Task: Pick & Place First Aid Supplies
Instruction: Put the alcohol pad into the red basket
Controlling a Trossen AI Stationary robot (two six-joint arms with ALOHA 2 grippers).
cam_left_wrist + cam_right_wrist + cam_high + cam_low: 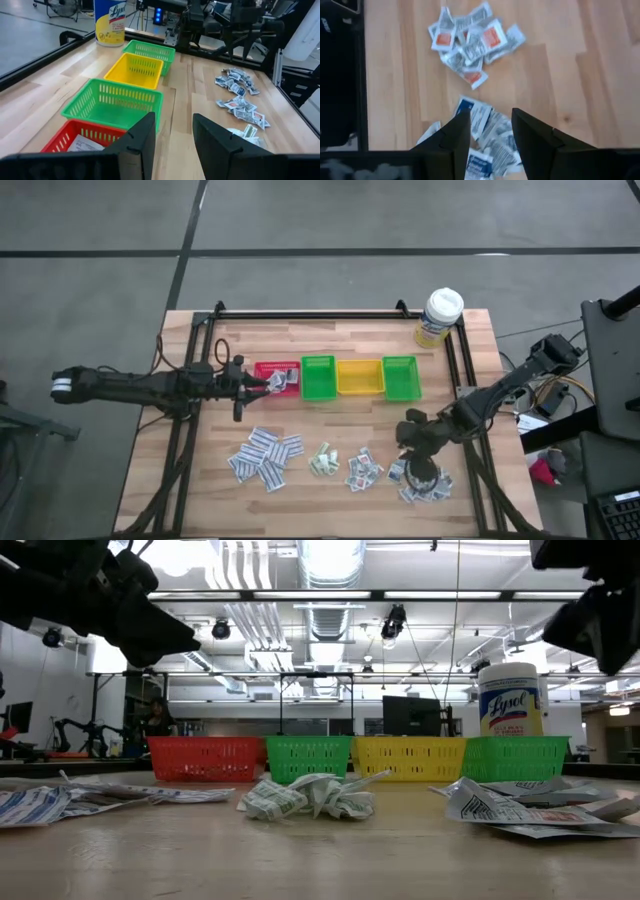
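Note:
Several heaps of small white first aid packets lie along the table's near side: strip-shaped ones point(265, 457), a crumpled green-printed heap point(324, 460), an orange-printed heap point(363, 470) and a blue-printed heap point(425, 483). My right gripper point(418, 462) hangs open over the blue-printed heap point(479, 125), fingers slanting down, clear of it. My left gripper point(272, 383) stands open and about level over the red bin point(75, 140). Nothing is between its fingers point(174, 135). A white packet point(84, 145) lies in the red bin.
Next to the red bin stand a green bin point(318, 377), a yellow bin point(359, 376) and a second green bin point(400, 376) in a row. A yellow-labelled bottle point(438, 318) stands at the far right corner. Black rails point(300, 313) frame the table.

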